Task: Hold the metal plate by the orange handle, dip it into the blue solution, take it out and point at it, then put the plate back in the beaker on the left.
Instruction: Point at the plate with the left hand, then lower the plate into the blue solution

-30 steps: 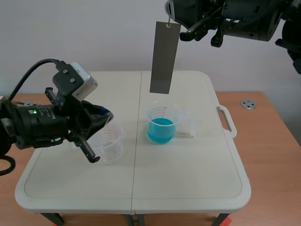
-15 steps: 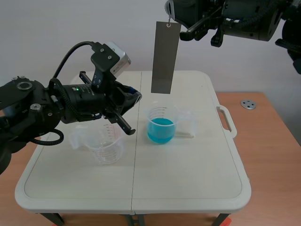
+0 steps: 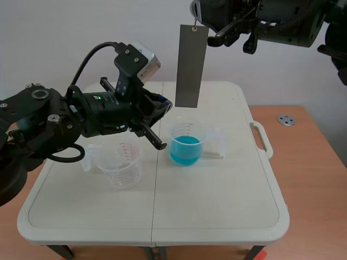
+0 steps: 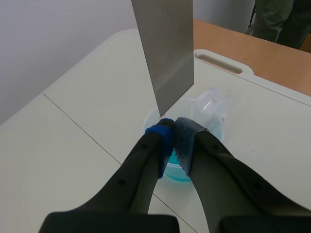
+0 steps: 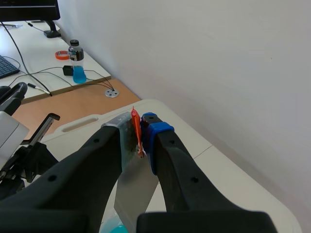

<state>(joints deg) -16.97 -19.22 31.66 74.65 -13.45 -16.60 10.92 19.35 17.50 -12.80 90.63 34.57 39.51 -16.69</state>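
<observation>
A long grey metal plate (image 3: 191, 65) hangs straight down over the beaker of blue solution (image 3: 186, 143), its lower edge clear of the rim. High up, my right gripper (image 3: 201, 28) is shut on the plate's orange handle (image 5: 137, 132), with the plate (image 5: 133, 190) dropping below its fingers. My left gripper (image 3: 164, 110) is shut on nothing, and its tips (image 4: 172, 130) point at the plate's (image 4: 165, 53) lower edge, just short of it, above the blue beaker (image 4: 210, 108). An empty clear beaker (image 3: 122, 163) stands to the left.
The white folding table has a carry handle (image 3: 261, 139) on its right edge. A small metal disc (image 3: 286, 120) lies on the wooden surface beyond it. A bottle (image 5: 76, 68) and cables lie on a far desk. A person's legs (image 4: 282, 19) show past the table.
My left arm has risen from over the empty beaker and swung right, bringing its shut tips up to the plate's lower end. The right arm and plate have stayed still.
</observation>
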